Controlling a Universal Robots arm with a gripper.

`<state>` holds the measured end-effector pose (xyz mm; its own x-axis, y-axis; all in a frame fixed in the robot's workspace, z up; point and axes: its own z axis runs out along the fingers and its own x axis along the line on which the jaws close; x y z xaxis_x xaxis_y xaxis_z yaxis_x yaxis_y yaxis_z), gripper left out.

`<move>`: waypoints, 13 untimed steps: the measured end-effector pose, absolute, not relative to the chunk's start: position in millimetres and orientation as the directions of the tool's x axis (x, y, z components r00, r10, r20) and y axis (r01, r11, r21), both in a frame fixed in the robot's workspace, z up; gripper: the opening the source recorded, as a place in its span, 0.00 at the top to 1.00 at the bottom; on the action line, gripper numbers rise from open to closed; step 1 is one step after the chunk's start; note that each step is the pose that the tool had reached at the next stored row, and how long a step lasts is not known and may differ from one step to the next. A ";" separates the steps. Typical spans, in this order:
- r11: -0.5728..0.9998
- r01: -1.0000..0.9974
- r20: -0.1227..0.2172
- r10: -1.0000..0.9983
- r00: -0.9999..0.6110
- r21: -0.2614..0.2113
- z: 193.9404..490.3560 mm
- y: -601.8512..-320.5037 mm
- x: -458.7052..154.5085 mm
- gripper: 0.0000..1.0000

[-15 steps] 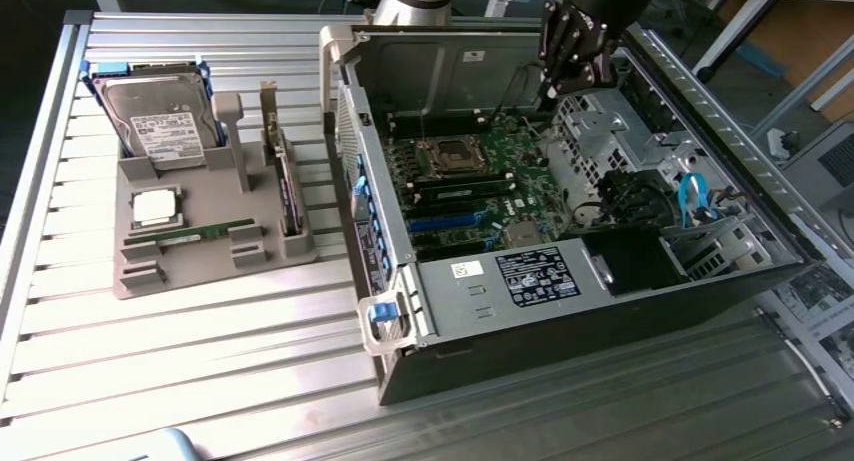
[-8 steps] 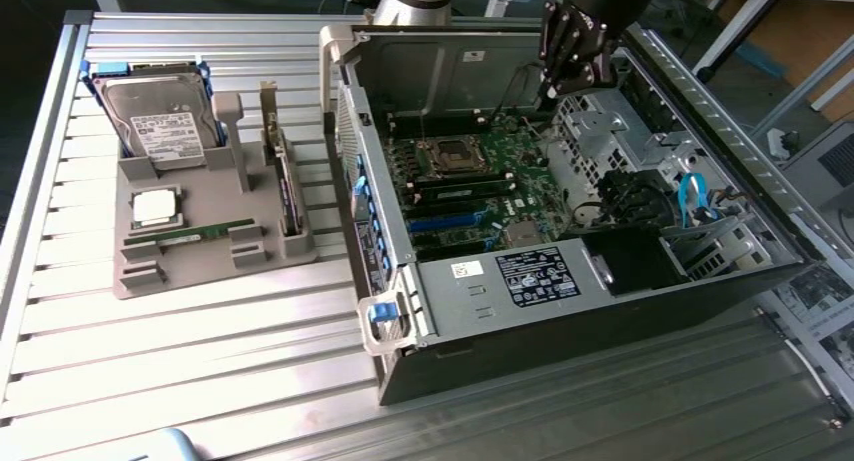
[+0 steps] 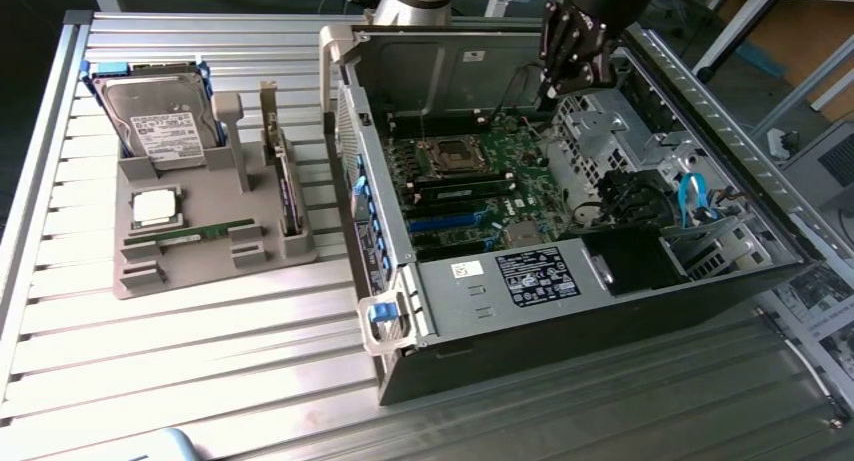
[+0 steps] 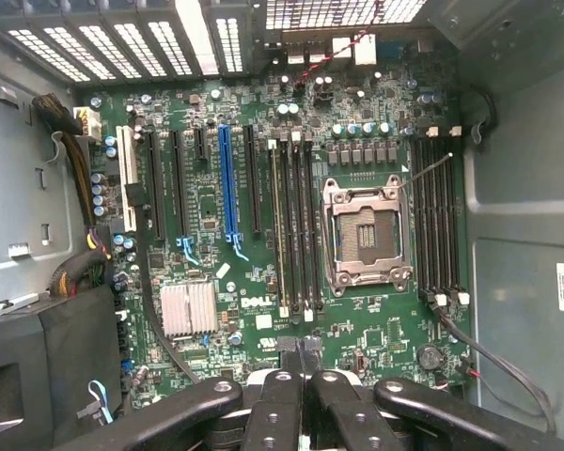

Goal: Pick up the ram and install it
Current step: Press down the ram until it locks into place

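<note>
Ribbed metal tabletop; perhaps wooden furniture behind

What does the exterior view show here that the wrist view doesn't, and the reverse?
Exterior only: the grey holder beside the case, carrying the ram, the hard drive and the CPU chip. Wrist only: the white expansion slot. Both: the motherboard, its empty CPU socket, and the shut gripper above the open case, holding nothing.
</note>
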<state>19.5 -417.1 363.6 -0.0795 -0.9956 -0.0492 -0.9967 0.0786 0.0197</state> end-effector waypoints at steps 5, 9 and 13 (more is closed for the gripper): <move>0.091 -0.996 -0.049 -0.995 -0.092 0.020 363.5 -417.1 19.2 0.89; 0.097 -0.995 -0.049 -0.994 -0.098 0.019 363.6 -417.1 17.8 0.89; 0.101 -0.995 -0.049 -0.994 -0.102 0.019 363.6 -417.1 16.7 0.89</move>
<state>16.7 -417.1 363.6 -0.1018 -0.9936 -0.0493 -0.9947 0.1009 0.0192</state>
